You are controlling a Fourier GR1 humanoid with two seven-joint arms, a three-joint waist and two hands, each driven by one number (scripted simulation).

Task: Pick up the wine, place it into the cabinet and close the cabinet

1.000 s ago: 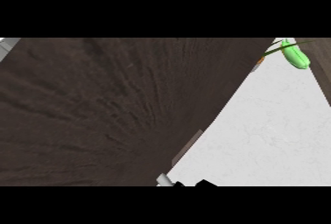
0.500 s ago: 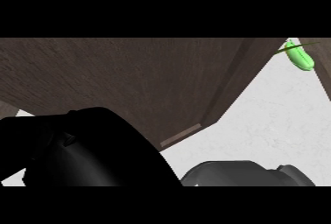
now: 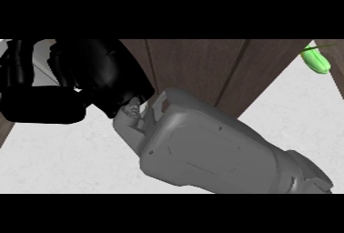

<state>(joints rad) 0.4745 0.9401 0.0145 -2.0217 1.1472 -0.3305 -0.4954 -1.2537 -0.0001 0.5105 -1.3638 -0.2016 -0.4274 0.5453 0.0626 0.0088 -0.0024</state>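
The right robot hand (image 3: 94, 73) has risen before the cabinet (image 3: 194, 68).

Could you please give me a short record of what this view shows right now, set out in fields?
forearm: grey forearm enters from the lower right and runs to the upper left
hand: black right hand at the upper left, in front of the cabinet
cabinet: dark brown wood panels across the top
counter: white top below the cabinet
green thing: at the upper right edge, kind unclear
wine: not visible in this view
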